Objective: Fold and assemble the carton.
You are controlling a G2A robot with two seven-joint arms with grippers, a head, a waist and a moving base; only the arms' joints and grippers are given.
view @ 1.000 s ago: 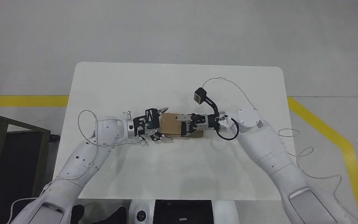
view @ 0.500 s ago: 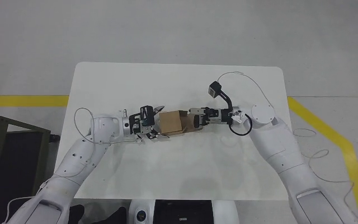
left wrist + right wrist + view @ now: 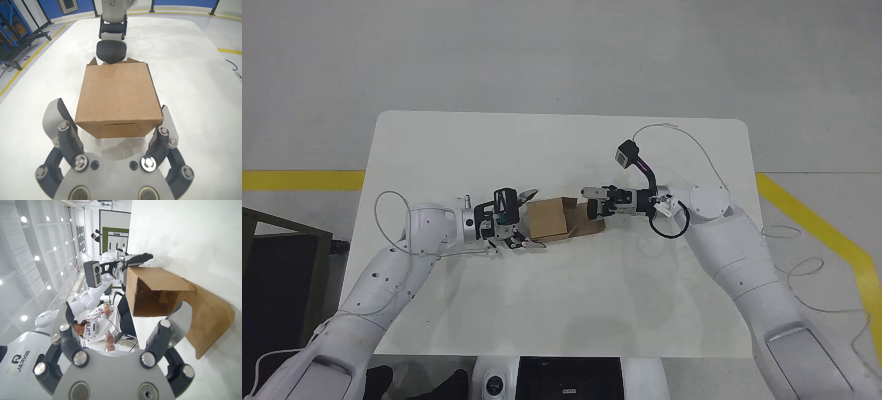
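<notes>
Both ends: the carton (image 3: 554, 218) lies on its side in the middle of the table (image 3: 442, 150), with a gripper at each end.
Left gripper (image 3: 113, 113): fingers spread wide, straddling the closed end at its corners, likely as a backstop against sliding.
Carton inside: hollow, nothing in it; its mouth faces the right arm.
Flap (image 3: 208, 323): unfolded, flat on the table.
Right gripper (image 3: 592, 202): splayed, holding nothing, one finger at the mouth's edge, probably placed to tuck flaps.

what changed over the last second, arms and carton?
The right hand pulled back off the carton toward the far side of the table, and sits open at its flap end. The carton looks more squared-up. The left hand stayed open at the other end.
</notes>
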